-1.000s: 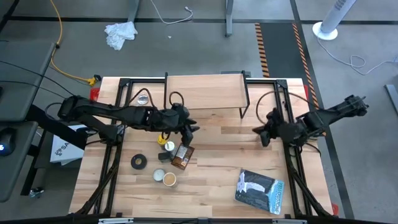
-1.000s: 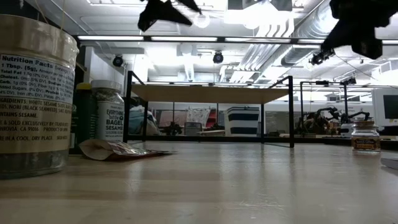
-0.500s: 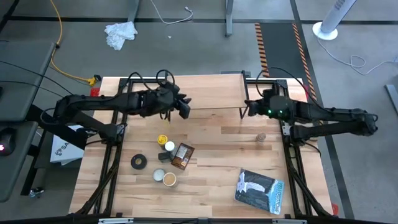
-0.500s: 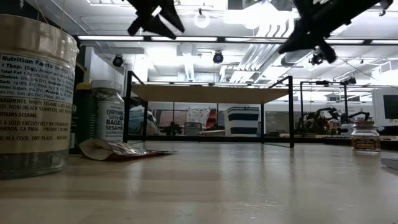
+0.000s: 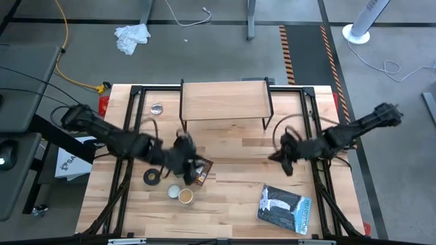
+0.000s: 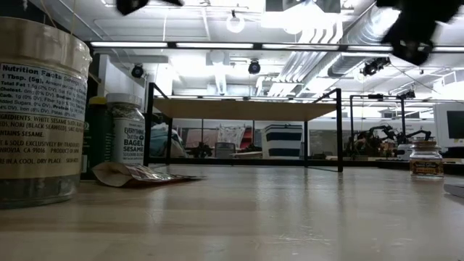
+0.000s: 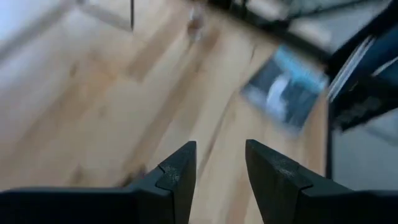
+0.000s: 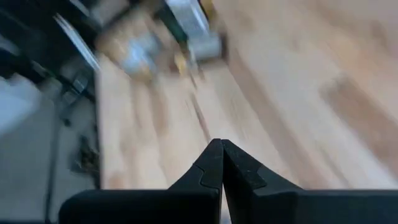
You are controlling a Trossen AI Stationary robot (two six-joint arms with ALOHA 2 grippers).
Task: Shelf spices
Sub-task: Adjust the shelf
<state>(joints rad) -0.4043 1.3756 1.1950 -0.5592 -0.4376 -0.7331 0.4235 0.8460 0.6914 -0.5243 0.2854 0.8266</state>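
Observation:
The shelf (image 5: 223, 101) stands at the table's far middle with nothing on its plank; the low view shows the shelf (image 6: 246, 109) from the front. My left gripper (image 5: 184, 155) hovers open over the spice cluster and hides the yellow-lidded jar. Beside it lie the brown packet (image 5: 202, 173), a white-capped bottle (image 5: 174, 191) and the tan-lidded jar (image 5: 185, 197). My right gripper (image 5: 281, 158) is shut and hangs over the spot of the tiny brown-topped jar (image 6: 425, 159), which stands on the table. In the wrist views my left gripper (image 7: 221, 162) and my right gripper (image 8: 222, 146) hold nothing.
A black tape roll (image 5: 151, 177) lies left of the cluster. A silvery tin (image 5: 157, 108) sits by the shelf's left leg. A blue-grey printed packet (image 5: 285, 209) lies at the near right. Bare wood (image 5: 238, 146) stretches between the two grippers.
Both grippers swung out to the shelf's front edge, then came back toward the near edge. My left gripper now sits over the spice cluster, nearer and farther left than a second ago. My right gripper has returned over the tiny jar. No spice has moved.

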